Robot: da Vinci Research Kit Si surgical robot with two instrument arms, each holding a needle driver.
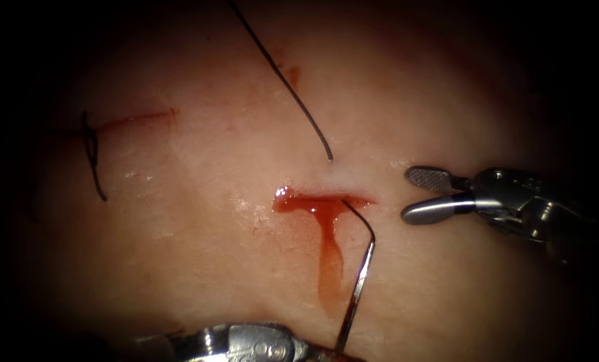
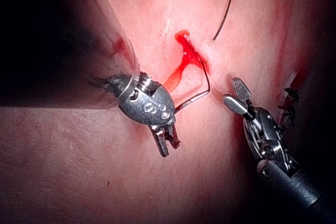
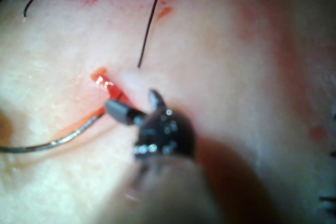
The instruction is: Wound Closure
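The cut [image 1: 322, 200] lies mid-tissue, with red fluid [image 1: 329, 261] running down from it. The curved needle [image 1: 358, 285] rises from my left tool, bends, and has one end inside the cut's right part. My left tool [image 2: 167, 148] sits below the cut, jaws parted; its wrist [image 1: 259, 343] shows at the lower edge. Black thread [image 1: 279, 74] comes down from above and enters the tissue just above the cut. My right tool [image 1: 406, 194] hangs open right of the cut, holding nothing; it is also seen close up [image 3: 131, 103].
An older stitch with dark cut ends of thread [image 1: 91, 147] closes a second, thin red cut [image 1: 138, 119] at the far left. A small red mark [image 1: 291, 74] lies beside the thread higher up.
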